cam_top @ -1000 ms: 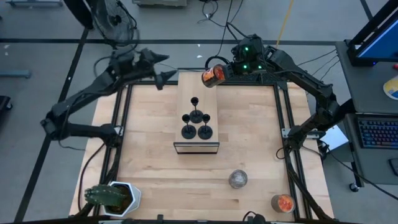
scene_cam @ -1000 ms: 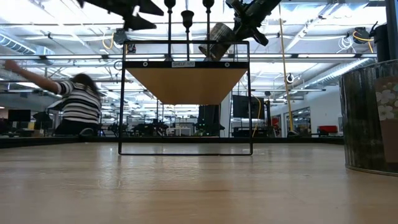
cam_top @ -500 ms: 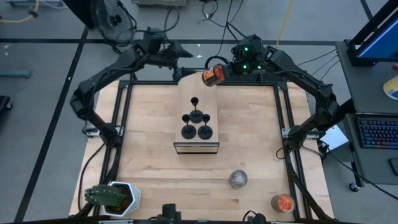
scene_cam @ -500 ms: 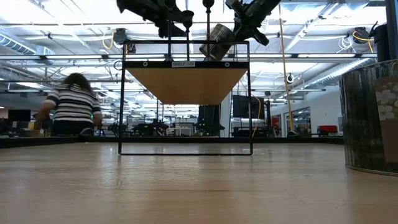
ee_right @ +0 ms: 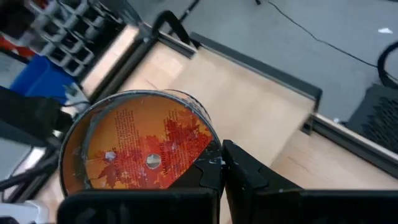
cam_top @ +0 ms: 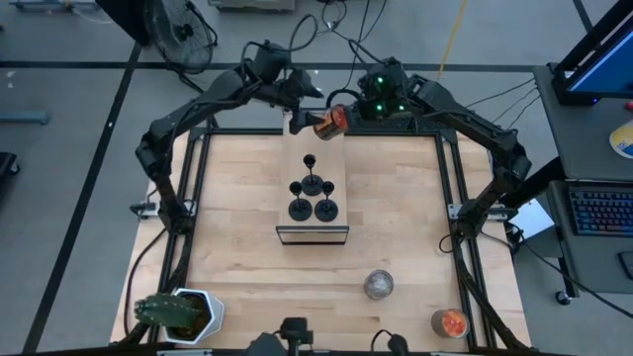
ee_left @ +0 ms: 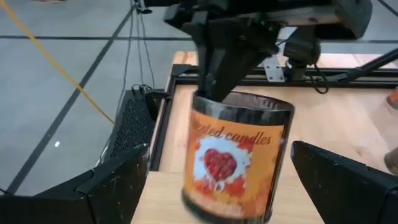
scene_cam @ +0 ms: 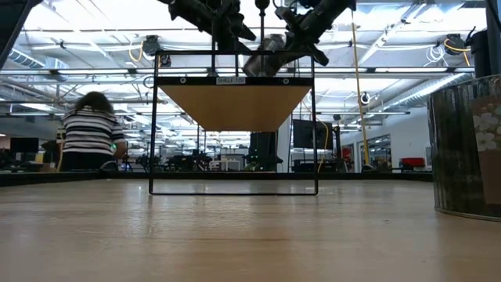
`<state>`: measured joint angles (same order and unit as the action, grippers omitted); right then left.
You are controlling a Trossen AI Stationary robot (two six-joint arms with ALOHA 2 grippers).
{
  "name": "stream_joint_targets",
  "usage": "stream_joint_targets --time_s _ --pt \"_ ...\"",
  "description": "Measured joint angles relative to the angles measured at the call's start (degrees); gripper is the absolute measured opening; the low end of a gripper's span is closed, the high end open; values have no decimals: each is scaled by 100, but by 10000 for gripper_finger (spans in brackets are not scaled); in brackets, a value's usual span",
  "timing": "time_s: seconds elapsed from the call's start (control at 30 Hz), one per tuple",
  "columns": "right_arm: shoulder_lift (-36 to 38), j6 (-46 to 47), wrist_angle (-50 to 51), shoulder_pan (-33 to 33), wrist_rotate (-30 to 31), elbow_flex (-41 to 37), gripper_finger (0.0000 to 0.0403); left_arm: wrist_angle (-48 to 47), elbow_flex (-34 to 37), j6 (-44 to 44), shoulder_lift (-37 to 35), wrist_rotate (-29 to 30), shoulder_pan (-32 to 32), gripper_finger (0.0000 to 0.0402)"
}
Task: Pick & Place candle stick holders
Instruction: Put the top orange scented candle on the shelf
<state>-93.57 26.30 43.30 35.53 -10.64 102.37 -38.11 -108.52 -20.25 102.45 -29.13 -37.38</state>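
Here the right gripper (cam_top: 341, 112) pinches a candle jar (cam_top: 329, 122).

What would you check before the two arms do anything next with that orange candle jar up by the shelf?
1. Right gripper shut on the orange glass candle jar: ok.
2. Left gripper open, fingers either side of the jar: ok.
3. Left fingers touching the jar: cannot tell.
4. Three small black candle stick holders upright on the wooden shelf: ok.
5. Jar apart from the holders: ok.
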Motion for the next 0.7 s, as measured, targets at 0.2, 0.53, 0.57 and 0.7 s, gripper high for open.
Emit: stream_joint_targets --time_s 0.2,0.53,0.57,0.7 --pt "-12 62 -378 2 -5 2 0 -164 -80 -51 164 0 -5 395" --pt "-14 191 -579 -118 -222 2 0 -197 -88 -46 145 -84 -35 395" --pt "-14 195 -584 -148 -220 2 0 -209 -88 -50 145 -84 -29 395" --pt "-14 194 -796 -234 -231 2 0 -251 -88 -55 143 -86 21 395"
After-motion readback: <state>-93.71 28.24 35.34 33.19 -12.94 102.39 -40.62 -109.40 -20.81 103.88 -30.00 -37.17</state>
